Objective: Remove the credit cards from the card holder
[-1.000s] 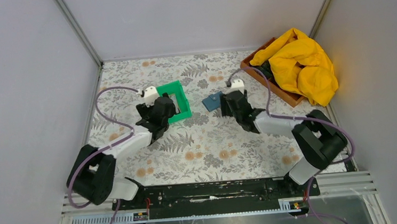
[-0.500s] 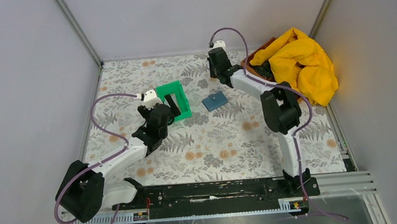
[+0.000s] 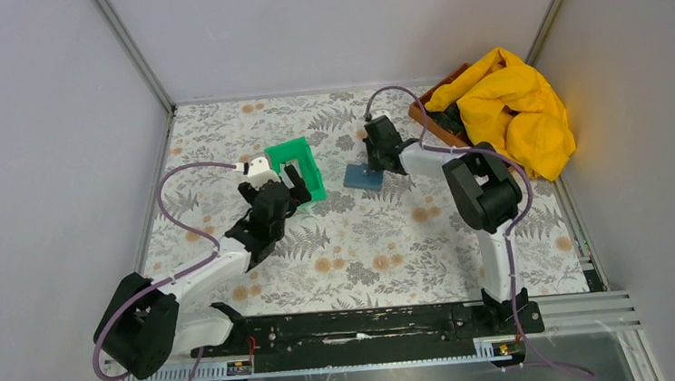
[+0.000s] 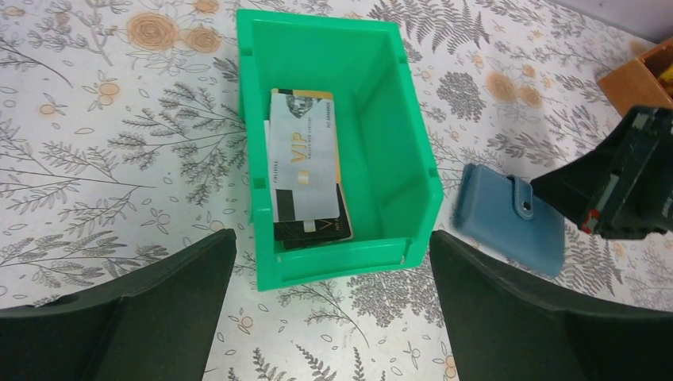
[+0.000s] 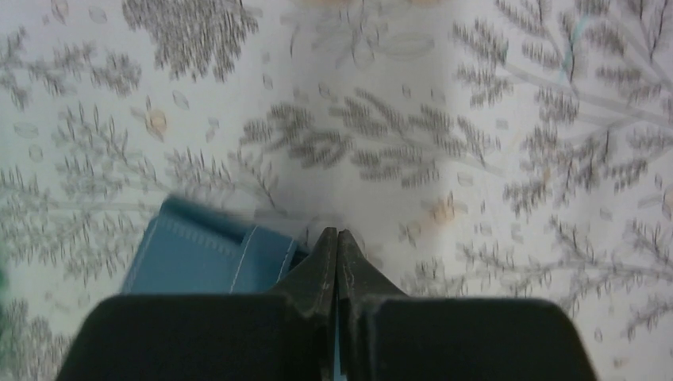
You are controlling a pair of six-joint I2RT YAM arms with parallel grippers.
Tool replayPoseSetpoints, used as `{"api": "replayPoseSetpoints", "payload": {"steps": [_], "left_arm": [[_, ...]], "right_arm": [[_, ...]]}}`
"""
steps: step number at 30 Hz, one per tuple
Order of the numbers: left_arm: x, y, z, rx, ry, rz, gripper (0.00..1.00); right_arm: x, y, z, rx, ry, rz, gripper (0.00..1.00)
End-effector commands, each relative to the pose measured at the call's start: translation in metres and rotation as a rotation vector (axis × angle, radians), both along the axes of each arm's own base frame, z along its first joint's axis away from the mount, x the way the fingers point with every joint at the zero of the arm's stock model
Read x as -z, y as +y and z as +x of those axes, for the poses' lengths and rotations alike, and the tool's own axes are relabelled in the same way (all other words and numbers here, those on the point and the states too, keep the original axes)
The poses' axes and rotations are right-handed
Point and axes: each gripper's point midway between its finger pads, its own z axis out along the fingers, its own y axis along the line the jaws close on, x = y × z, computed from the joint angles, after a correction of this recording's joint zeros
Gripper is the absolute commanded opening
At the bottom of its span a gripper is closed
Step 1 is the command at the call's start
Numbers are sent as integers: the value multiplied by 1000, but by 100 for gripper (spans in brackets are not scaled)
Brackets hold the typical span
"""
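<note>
Nudge the closed blue holder (image 4: 508,226), flat on the worktop (image 4: 119,159) just beside the green tray (image 4: 413,159), quickly with the pinched-shut right hand (image 5: 337,238) at its edge. Hold the left hand (image 4: 333,317), spread wide, above the cards (image 4: 305,171) in that tray. Mind the wooden box (image 3: 489,168) with yellow cloth (image 3: 514,108) behind.

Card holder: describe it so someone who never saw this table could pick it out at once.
On the floral table, look between the green bin and the wooden tray of yellow cloth. The card holder lies flat, closed, at the tip of the right claw. It alone is steel-blue, book-like, with a snap tab.
</note>
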Motion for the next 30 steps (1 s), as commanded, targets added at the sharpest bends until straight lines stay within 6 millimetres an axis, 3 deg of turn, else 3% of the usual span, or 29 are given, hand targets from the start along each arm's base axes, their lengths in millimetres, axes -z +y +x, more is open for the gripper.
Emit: {"api": "replayPoseSetpoints", "payload": {"steps": [1,6,9,12,14,17,19,21,23,27,30], "left_arm": [[-18,-18,5,50,-56,-69,100],[-22,-28,2,79,-49,-84,100],[-23,-32,0,92,-49,-92,100],[-20,-39,1,115,-37,-91,99],[-20,-47,1,144,-30,-92,93],[-18,-67,-1,219,-21,-82,53],[-17,-83,-4,283,-24,-79,36],[-15,-99,-7,344,-16,-79,27],[-12,-107,-7,372,-10,-90,29],[-17,-108,-10,391,-41,-102,67],[-25,-102,-11,385,-73,-98,83]], "right_arm": [[1,-4,-49,-29,80,50,0],[7,-2,-105,-80,100,51,0],[5,-4,-125,-82,94,65,0],[-13,-12,-124,-51,39,70,3],[-31,-17,-121,-34,-14,65,15],[-55,-20,-115,-34,-76,68,39],[-63,-21,-112,-30,-100,62,46],[-66,-21,-107,-28,-118,55,48],[-66,-16,-99,-30,-132,56,48],[-68,1,-71,-33,-137,44,44],[-71,14,-44,-35,-160,9,43]]}}
